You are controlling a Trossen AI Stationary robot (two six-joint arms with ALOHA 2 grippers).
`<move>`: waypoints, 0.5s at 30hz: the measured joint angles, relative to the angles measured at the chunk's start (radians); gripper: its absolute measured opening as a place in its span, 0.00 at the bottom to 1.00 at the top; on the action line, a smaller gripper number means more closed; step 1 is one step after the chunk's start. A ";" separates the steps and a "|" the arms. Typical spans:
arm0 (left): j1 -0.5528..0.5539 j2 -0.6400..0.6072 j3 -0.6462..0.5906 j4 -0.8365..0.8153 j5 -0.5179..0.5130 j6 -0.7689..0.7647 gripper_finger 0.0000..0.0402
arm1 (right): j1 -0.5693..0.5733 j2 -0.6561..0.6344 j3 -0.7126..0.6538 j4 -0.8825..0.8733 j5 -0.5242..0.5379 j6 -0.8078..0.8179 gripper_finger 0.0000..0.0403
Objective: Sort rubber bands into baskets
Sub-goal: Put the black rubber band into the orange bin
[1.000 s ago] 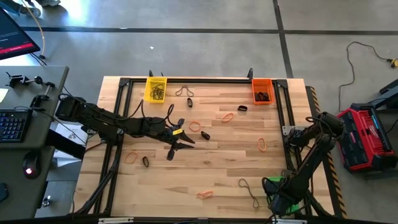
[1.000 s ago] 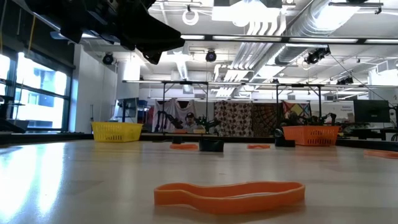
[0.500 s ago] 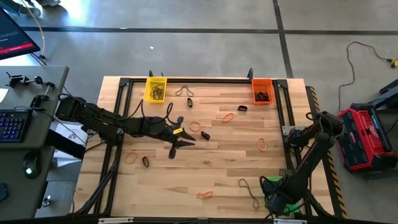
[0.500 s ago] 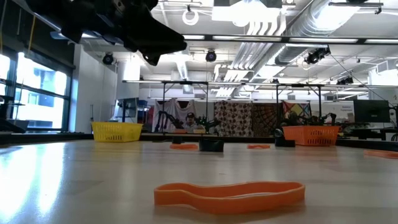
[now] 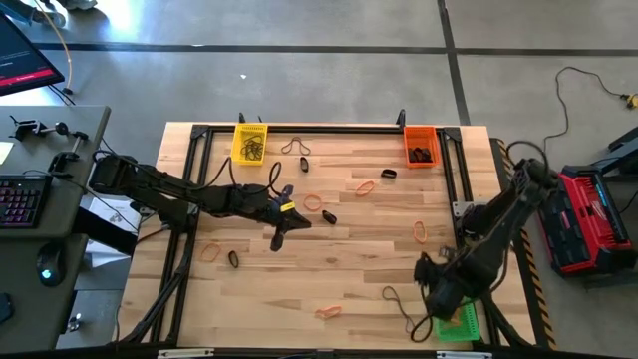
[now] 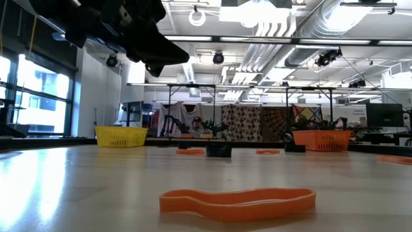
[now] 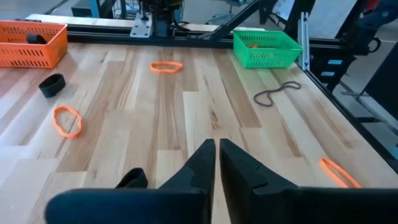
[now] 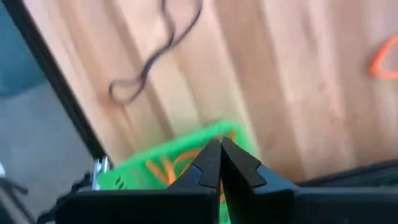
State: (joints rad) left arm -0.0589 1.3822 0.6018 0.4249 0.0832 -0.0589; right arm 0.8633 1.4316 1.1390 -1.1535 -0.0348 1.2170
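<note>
Bands lie scattered across the table (image 5: 349, 269), and both arms are between picks as I read it. The left gripper (image 5: 276, 239) hangs mid-table, fingers pressed together on nothing, with a black band (image 5: 329, 216) just beside it and an orange band (image 5: 313, 201) near. The right gripper (image 8: 219, 163), tips also closed and empty, sits above the green basket (image 5: 461, 321) at the near right corner, where orange bands already rest. The yellow basket (image 5: 249, 142) and orange basket (image 5: 420, 146) stand at the far edge. Next call, likely: open up, drop onto a loop, pinch it flat against the wood.
</note>
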 joint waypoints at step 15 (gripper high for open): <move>0.000 0.000 0.000 0.093 0.043 0.097 0.00 | -0.313 -0.069 -0.339 0.589 0.199 -0.320 0.00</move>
State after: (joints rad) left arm -0.0592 1.3819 0.6018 0.5178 0.1259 0.0383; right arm 0.5507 1.3624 0.8001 -0.5645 0.1644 0.8972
